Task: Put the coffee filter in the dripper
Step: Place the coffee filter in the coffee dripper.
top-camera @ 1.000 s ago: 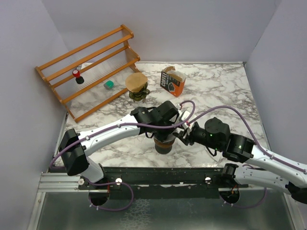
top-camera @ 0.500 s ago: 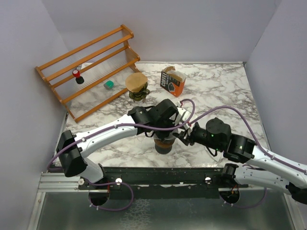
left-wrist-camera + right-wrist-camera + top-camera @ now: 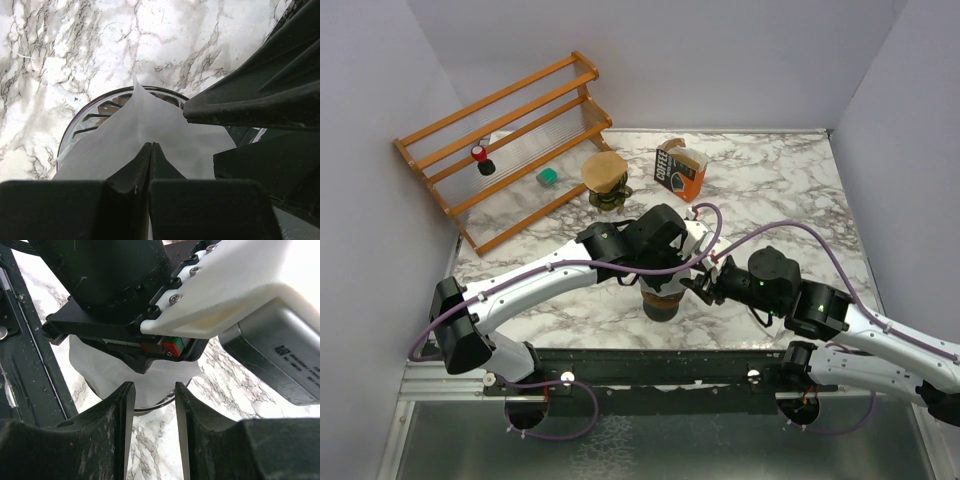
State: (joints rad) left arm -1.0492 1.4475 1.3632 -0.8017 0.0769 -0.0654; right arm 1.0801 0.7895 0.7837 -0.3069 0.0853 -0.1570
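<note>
A white paper coffee filter point(image 3: 150, 120) spreads over the round dark dripper point(image 3: 87, 112), and its lower part lies inside the rim. My left gripper point(image 3: 151, 146) is shut on the filter's folded seam, directly above the dripper point(image 3: 662, 304). From overhead the left wrist hides part of the filter. My right gripper point(image 3: 154, 386) stands open just right of the dripper, higher than its rim point(image 3: 150, 407), and nothing lies between its fingers point(image 3: 125, 400). The filter point(image 3: 95, 367) hangs under the left gripper's body in that view. In the top view the right gripper point(image 3: 697, 287) almost touches the left wrist.
A wooden rack point(image 3: 505, 140) stands at the back left, with a red-capped item point(image 3: 479, 153) and a small green thing point(image 3: 548, 176). Behind the arms are a second dripper with a brown filter point(image 3: 605, 180) and an orange coffee filter box point(image 3: 678, 170). The table's front edge is just below the dripper.
The left arm's elbow has swung left and its wrist has shifted slightly back over the dripper, still shut on the filter. The right arm has hardly moved.
</note>
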